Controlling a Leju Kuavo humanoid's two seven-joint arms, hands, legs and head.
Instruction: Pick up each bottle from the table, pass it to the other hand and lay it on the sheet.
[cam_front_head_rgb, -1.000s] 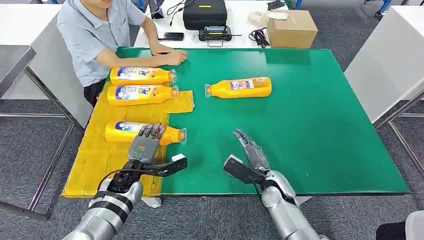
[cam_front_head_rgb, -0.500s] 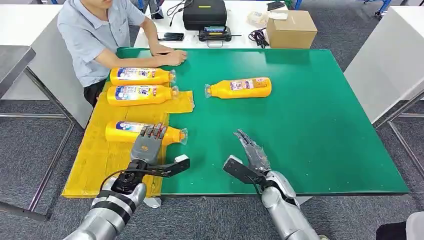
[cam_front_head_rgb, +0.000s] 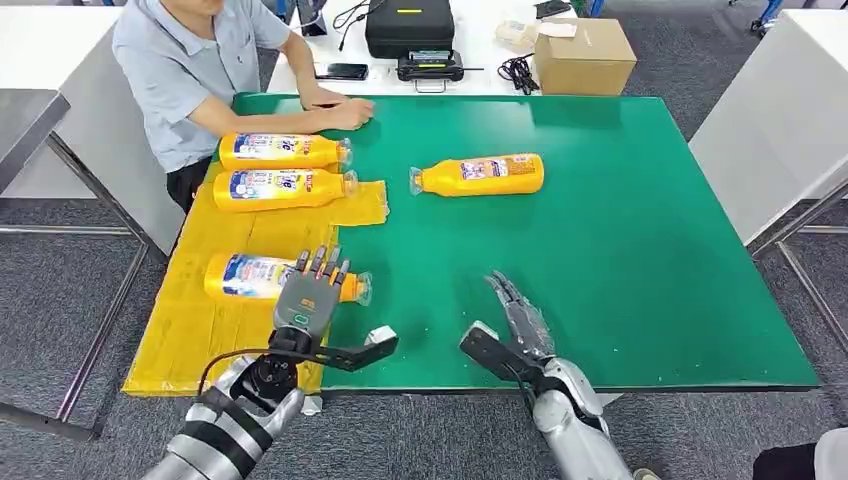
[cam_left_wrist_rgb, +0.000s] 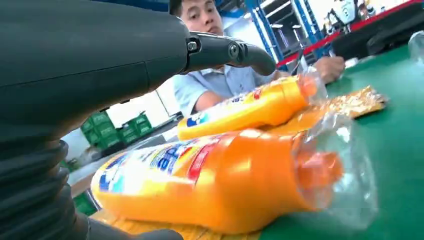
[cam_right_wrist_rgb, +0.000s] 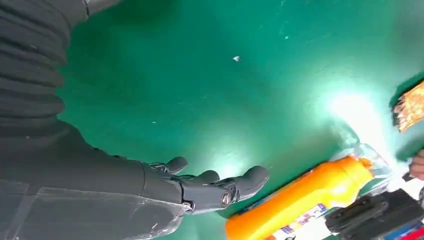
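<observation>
Green matting covers the worktop (cam_front_head_rgb: 620, 260), with grey carpet around it and a yellow sheet (cam_front_head_rgb: 200, 320) spread along its left side. Low at the near edge, the left hand (cam_front_head_rgb: 312, 298) is held flat with its fingers straight and apart and its thumb below the palm, gripping nothing; it hangs just above the neck end of the nearest bottle (cam_front_head_rgb: 262, 277). That bottle lies on its side on the sheet, cap pointing right toward the green, and the left wrist view shows it close up, its cap wrapped in clear film. The right hand (cam_front_head_rgb: 518, 318) is beside it over bare green near the front edge, fingers stretched forward and loosely apart, also holding nothing.

Further out on the sheet, two more bottles (cam_front_head_rgb: 282, 187) lie side by side, caps to the right, the farther bottle (cam_front_head_rgb: 283, 151) close to the far edge. A fourth bottle (cam_front_head_rgb: 480, 175) lies alone on the green, well apart from both hands, cap pointing left. At the far left corner a person (cam_front_head_rgb: 200, 70) sits with a forearm resting on the worktop. Behind it, a white table carries a black case (cam_front_head_rgb: 408, 27) and a cardboard box (cam_front_head_rgb: 585, 55).
</observation>
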